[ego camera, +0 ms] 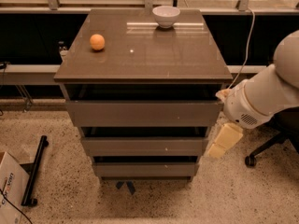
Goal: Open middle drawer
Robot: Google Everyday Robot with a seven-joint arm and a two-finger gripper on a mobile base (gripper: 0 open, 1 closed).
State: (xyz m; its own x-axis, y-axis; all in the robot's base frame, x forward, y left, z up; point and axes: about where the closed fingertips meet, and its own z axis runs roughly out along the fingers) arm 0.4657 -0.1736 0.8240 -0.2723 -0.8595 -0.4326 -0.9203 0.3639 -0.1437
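Middle drawer [145, 146]: shut, second of three fronts in table [140, 59]. Gripper [225, 141]: low, just beside drawer's right end, likely set there to catch the front's edge; open or closed, cannot tell.

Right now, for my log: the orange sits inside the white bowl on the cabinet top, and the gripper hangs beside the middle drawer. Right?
No: the camera view shows the orange on the cabinet top, apart from the white bowl. The gripper does hang beside the middle drawer.
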